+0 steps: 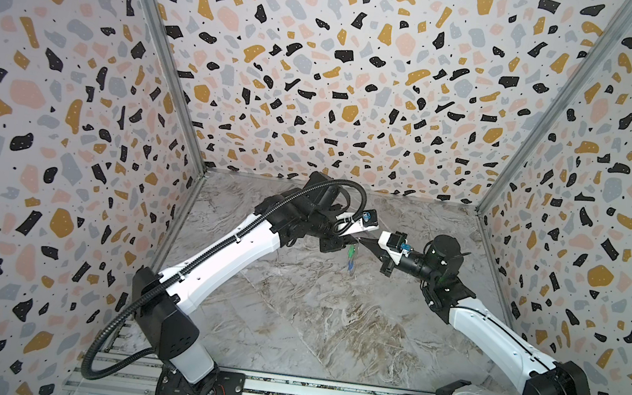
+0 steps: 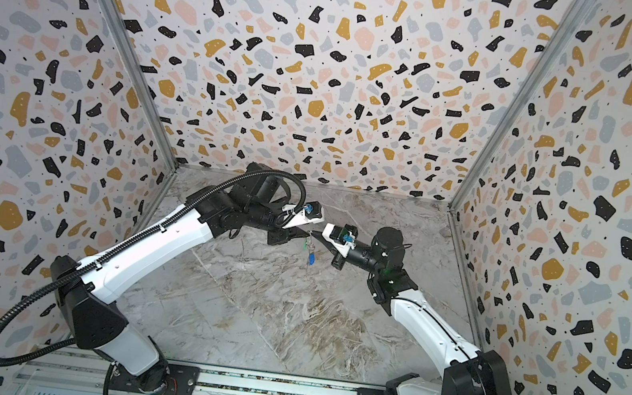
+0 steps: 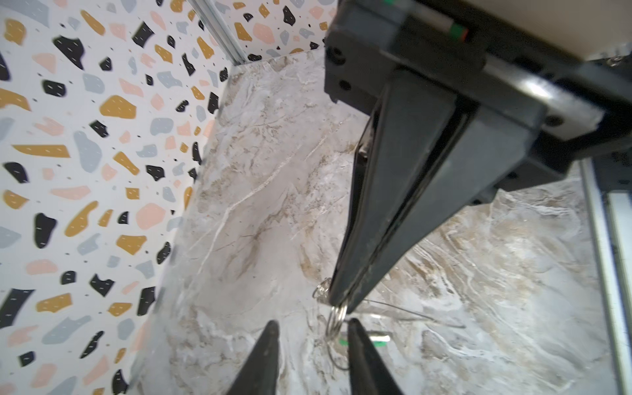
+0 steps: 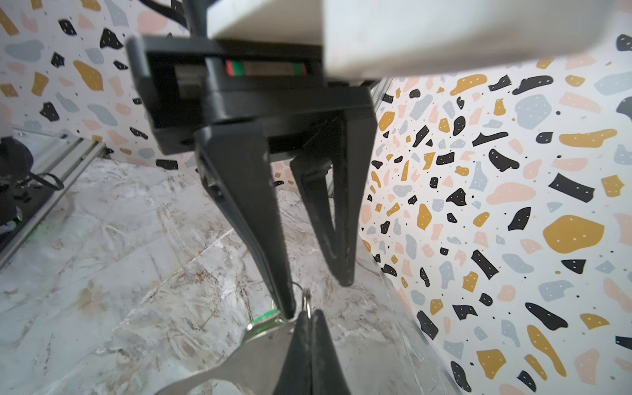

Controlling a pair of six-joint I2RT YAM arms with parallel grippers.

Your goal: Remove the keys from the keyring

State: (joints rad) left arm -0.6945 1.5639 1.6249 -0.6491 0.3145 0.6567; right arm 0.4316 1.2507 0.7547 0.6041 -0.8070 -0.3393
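Keys point(image 2: 311, 257) over marble tabletop point(image 1: 310, 315), terrazzo walls point(image 1: 322, 82).

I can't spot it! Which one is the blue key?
Look over the middle of the marble table, where the left claw and right claw almost meet tip to tip. From the metal ring pinched in the right claw dangle the green-tagged key and, just under it in both top views, the blue key: only it wears a blue tag.
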